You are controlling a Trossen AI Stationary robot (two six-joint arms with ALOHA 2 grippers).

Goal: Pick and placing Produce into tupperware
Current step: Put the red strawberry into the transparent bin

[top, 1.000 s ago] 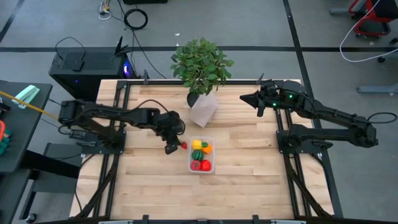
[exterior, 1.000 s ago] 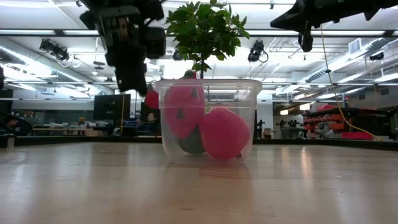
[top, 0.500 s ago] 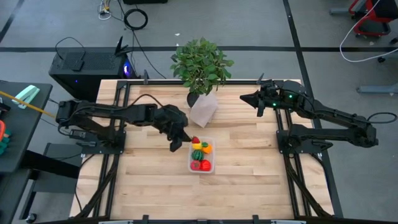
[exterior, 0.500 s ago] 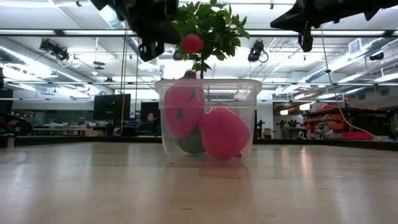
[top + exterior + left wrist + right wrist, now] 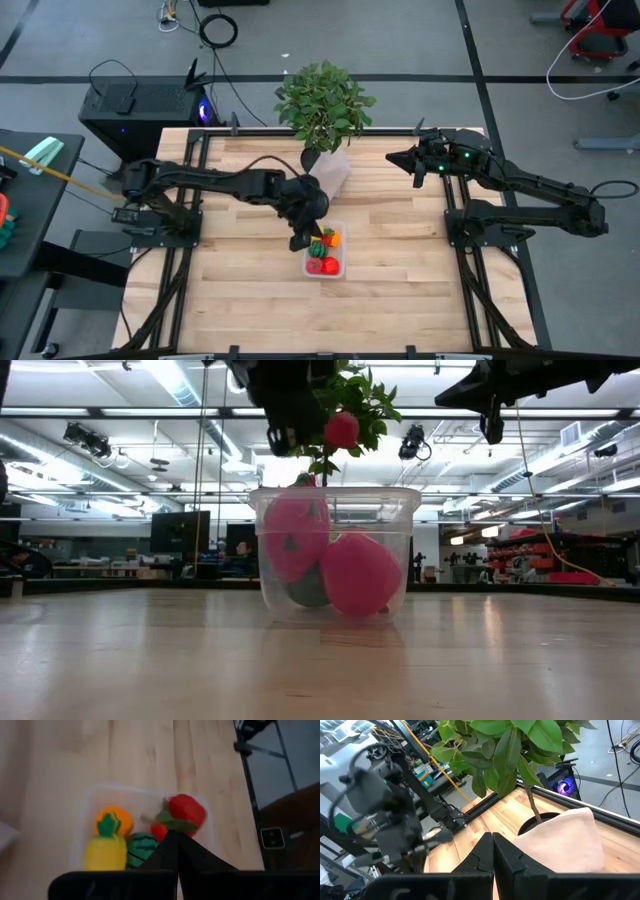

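The left gripper (image 5: 322,432) hangs directly above the tupperware (image 5: 324,252), its jaws clenched on a small red piece of produce (image 5: 341,429) that sits clear of the whitish rim and has not yet been let go. The tub stands near the middle of the bench (image 5: 400,300), just in front of the wrapped pot of the potted plant (image 5: 322,105). Inside it, the left wrist view shows a yellow pineapple (image 5: 104,851), an orange fruit (image 5: 114,819), a striped green melon (image 5: 141,847) and a red piece mostly hidden behind the held one; from bench height two large pinkish-red shapes press against the clear wall. No loose produce shows on the bare bench in the overhead view, so the held red piece appears to be the last, and only its lowering and release seem to remain. The right gripper (image 5: 397,156) waits well apart over the far right corner of the bench, its jaws pressed together on nothing.
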